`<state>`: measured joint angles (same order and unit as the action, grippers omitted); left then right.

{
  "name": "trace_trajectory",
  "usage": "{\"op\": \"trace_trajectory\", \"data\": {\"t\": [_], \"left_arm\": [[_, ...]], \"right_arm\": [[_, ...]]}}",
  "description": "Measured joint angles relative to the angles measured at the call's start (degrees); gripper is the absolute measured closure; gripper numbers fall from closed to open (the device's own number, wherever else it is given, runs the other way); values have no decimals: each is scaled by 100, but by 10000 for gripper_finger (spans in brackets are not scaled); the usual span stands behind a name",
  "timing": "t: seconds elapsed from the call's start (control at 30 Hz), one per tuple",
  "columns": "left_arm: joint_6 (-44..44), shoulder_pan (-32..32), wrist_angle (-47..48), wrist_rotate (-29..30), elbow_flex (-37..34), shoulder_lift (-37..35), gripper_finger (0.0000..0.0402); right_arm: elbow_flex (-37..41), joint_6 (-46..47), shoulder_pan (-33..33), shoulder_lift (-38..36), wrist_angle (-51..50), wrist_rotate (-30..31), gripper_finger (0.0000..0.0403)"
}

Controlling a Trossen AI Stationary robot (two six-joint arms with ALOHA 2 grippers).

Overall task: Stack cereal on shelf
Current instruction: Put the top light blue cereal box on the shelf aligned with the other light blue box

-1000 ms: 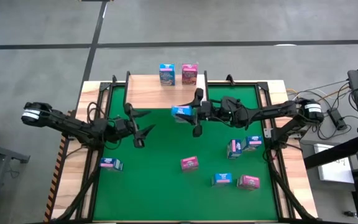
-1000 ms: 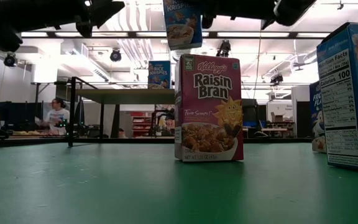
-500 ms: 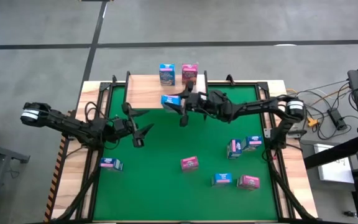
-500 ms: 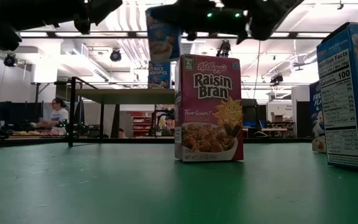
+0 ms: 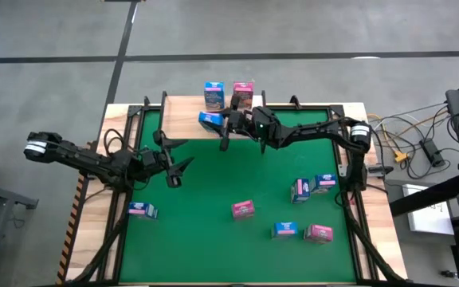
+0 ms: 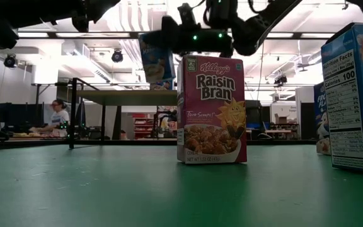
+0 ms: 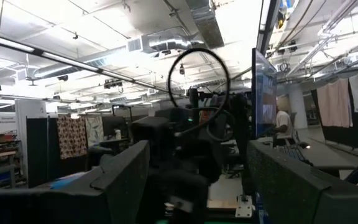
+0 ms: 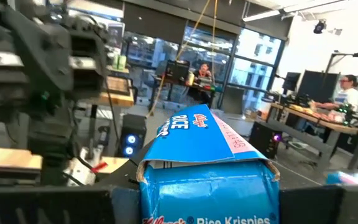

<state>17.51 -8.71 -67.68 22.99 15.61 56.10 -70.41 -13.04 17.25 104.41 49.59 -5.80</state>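
My right gripper (image 5: pixel 221 126) is shut on a blue Rice Krispies cereal box (image 5: pixel 209 119), held in the air at the front edge of the light wood shelf (image 5: pixel 183 112). The box also shows in the low view (image 6: pixel 156 60) and the right wrist view (image 8: pixel 207 168). A blue box (image 5: pixel 213 95) and a pink box (image 5: pixel 243 95) stand on the shelf. My left gripper (image 5: pixel 175 162) hovers open and empty over the mat's left part; its spread fingers show in the left wrist view (image 7: pixel 197 186). My right gripper pinches the blue box by its two opposite sides (image 8: pixel 143 186) between its two fingers. The fingers come about level from the table's right side. The box is lifted clear of the mat, roughly upright, its top flap (image 8: pixel 204 140) toward the wrist camera.
On the green mat (image 5: pixel 205 199) stand a Raisin Bran box (image 5: pixel 243 209) (image 6: pixel 212 108), a white-blue box (image 5: pixel 142 210), a blue box (image 5: pixel 284 229), a pink box (image 5: pixel 319 233) and two boxes at the right (image 5: pixel 309 187). People sit in the room beyond.
My right gripper has carried the blue box toward the table's far left, from over the mat's middle to the shelf's front edge, staying shut on it. The box stays clear of the mat.
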Motion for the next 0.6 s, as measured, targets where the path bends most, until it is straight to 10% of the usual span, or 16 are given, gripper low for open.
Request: {"op": "trace_trajectory", "data": {"t": [0.6], "left_arm": [[-2, 0, 5, 2, -2, 11, 148]], "right_arm": [[-48, 467, 348, 233, -17, 110, 273]]}}
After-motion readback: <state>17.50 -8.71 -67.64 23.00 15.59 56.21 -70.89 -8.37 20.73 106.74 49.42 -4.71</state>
